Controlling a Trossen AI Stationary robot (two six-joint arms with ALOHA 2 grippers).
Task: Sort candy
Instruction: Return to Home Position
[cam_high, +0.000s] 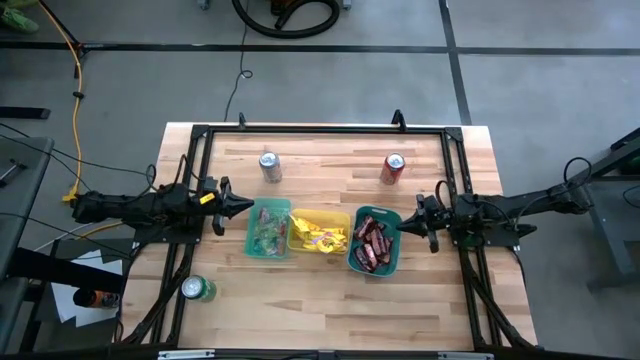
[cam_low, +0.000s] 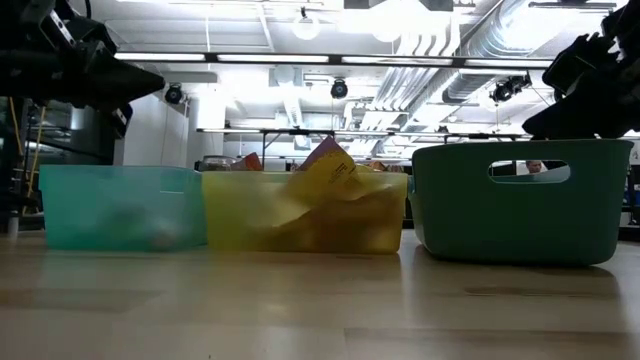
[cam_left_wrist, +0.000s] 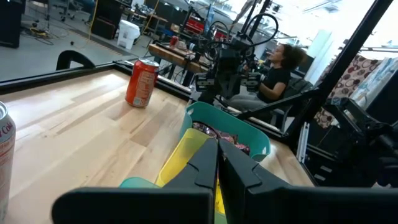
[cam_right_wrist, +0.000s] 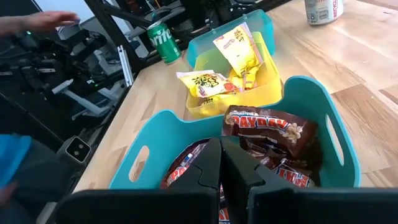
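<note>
Wooden tabletop (cam_high: 330, 300) holds binned candy (cam_high: 318, 232); left claw (cam_high: 247, 207) and right claw (cam_high: 403, 226), clenched empty, should retreat level, avoiding soda cans (cam_high: 270, 166).

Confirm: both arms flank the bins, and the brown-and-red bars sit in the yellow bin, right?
No: the bars lie in the teal bin, next to the yellow bin, as the right wrist view shows. The rest holds.

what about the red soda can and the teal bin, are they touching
Apart. In the high view a strip of bare table separates the red soda can from the teal bin.
</note>
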